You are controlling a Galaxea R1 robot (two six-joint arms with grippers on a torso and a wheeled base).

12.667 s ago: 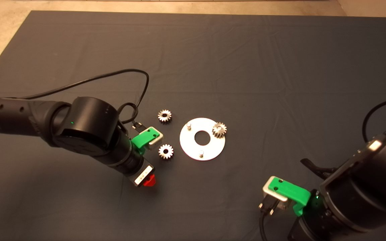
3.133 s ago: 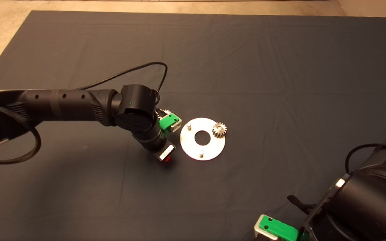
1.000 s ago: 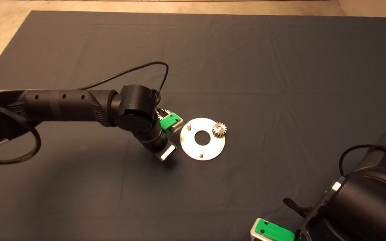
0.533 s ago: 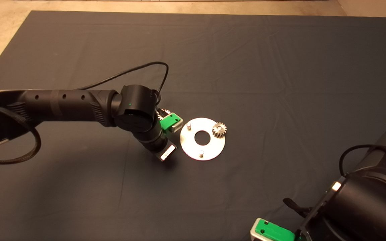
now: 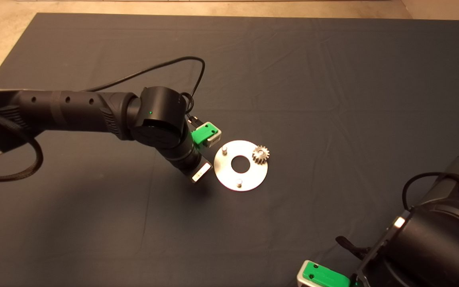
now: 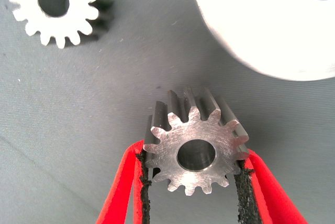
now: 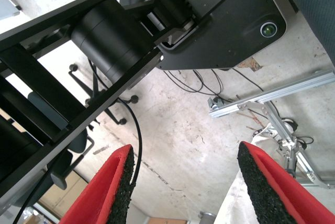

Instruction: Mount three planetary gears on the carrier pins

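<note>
My left gripper (image 6: 193, 164) is shut on one planetary gear (image 6: 196, 150), a silvery toothed gear with a centre hole, held just above the mat. In the head view this gripper (image 5: 201, 173) hangs right beside the left rim of the carrier disc (image 5: 223, 172). Two bare carrier pins (image 5: 224, 150) (image 5: 239, 183) stand on the disc. A second gear (image 5: 260, 154) sits over the pin at its right. A third gear (image 6: 57, 3) lies flat on the mat near the disc's rim (image 6: 261, 30); my left wrist hides it from above.
My right gripper (image 7: 183, 182) waits open at the lower right edge of the mat (image 5: 323, 275). Its wrist view shows floor, cables and the robot's base. A black cable (image 5: 165, 67) loops above my left arm. Dark mat (image 5: 333, 99) stretches all round the disc.
My left arm has risen slightly and shifted towards the far side, with the gear in its fingers. Seconds earlier it came down on that gear from beside the disc; the right arm drew back.
</note>
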